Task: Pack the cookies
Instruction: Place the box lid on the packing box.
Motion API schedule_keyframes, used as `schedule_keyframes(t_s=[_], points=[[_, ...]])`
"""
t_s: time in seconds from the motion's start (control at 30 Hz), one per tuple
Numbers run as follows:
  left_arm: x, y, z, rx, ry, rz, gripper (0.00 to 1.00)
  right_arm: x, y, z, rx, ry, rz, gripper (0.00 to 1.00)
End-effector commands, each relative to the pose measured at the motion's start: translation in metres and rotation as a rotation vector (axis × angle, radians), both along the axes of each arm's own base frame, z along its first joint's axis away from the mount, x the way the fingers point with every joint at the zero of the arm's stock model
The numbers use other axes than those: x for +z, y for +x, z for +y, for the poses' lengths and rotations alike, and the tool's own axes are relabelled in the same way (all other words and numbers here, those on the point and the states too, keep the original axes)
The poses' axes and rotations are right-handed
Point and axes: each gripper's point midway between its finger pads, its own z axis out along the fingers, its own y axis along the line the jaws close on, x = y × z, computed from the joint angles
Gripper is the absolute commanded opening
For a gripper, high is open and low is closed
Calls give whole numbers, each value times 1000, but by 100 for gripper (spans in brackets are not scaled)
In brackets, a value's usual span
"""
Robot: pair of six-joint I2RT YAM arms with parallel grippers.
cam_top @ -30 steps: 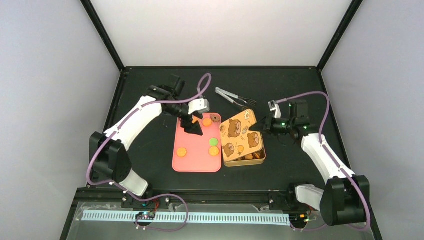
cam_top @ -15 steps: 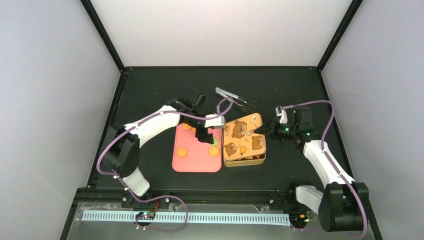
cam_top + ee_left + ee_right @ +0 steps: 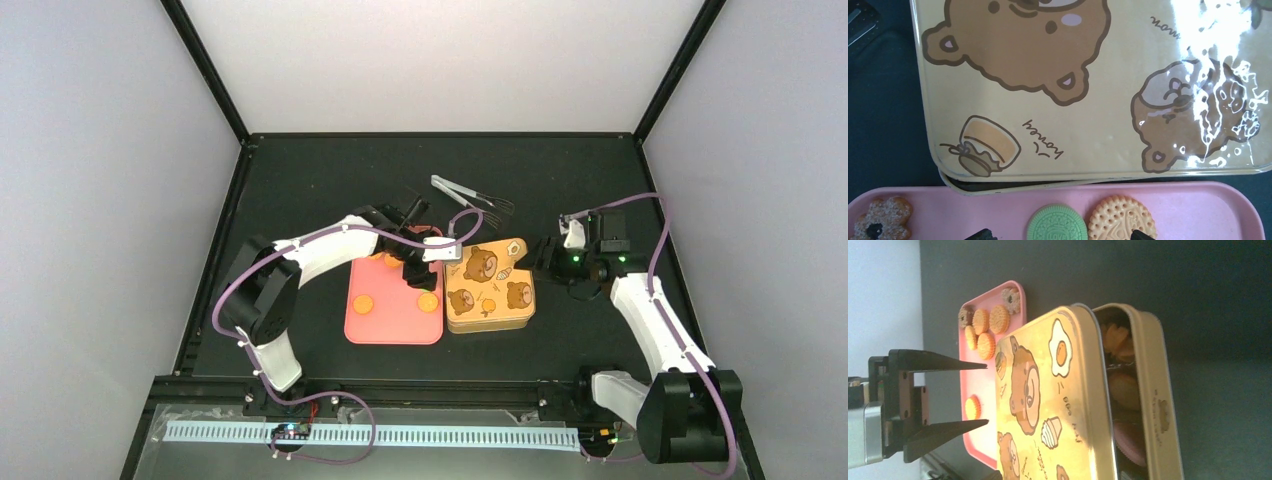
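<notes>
Right, my left gripper hangs low over the pink tray. Its jaws are spread wide and grip nothing, with a green and a tan one of the cookies lying between the tips. My right gripper stands just beside the tin, jaws parted and empty. The bear lid sits askew on the tin. Inside I think more cookies show, though dimly.
</notes>
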Motion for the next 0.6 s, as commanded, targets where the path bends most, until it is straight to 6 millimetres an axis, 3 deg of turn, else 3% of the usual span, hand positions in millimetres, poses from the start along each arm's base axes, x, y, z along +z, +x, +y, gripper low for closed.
schedule_keyframes(t_s=[0.0, 0.1, 0.23, 0.57], points=[[6, 5, -7, 5, -13, -17, 72, -3, -6, -21, -16, -153, 20, 63], [8, 5, -7, 10, -15, -13, 72, -16, -9, -34, -39, -242, 52, 64], [14, 4, -9, 8, -23, -4, 72, -24, -9, -35, -46, -297, 73, 65], [30, 0, -15, 16, -53, 63, 72, -40, -8, -19, 13, -365, 89, 64]])
